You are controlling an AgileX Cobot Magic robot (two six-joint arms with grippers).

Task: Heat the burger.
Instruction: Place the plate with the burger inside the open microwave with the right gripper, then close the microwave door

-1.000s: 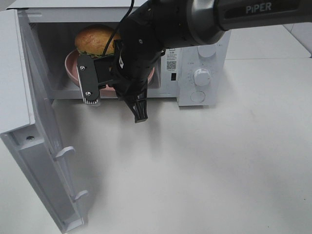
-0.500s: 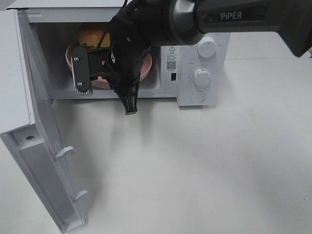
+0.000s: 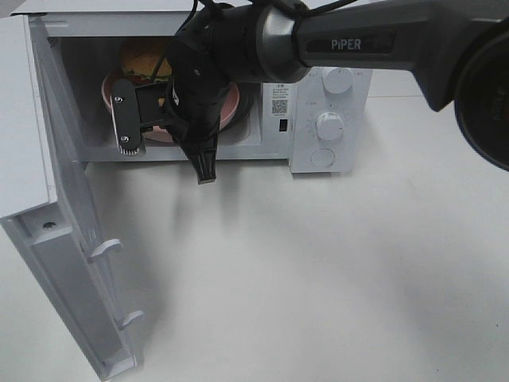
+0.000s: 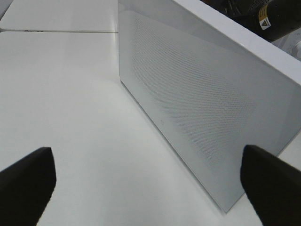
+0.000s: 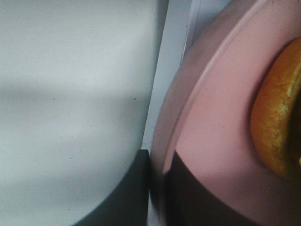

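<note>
The burger (image 3: pixel 143 57), with its golden-brown bun, stands on a round pink plate (image 3: pixel 232 107) inside the open white microwave (image 3: pixel 330 119). My right arm (image 3: pixel 215 72) reaches across from the right and hides most of the plate. In the right wrist view my right gripper (image 5: pixel 157 188) is shut on the pink plate (image 5: pixel 216 122) at its rim, with the burger (image 5: pixel 277 122) just beyond. Whether the plate rests on the oven floor cannot be told. My left gripper (image 4: pixel 148 188) stands open, empty, facing the outer side of the microwave door (image 4: pixel 197 94).
The microwave door (image 3: pixel 56 239) swings wide open at the left, reaching toward the table's front edge. Round control knobs (image 3: pixel 328 125) sit on the panel right of the cavity. The white tabletop (image 3: pixel 318 270) spreads in front.
My right arm has moved left and deeper into the microwave, carrying the plate and burger further inside. The left gripper has stayed open.
</note>
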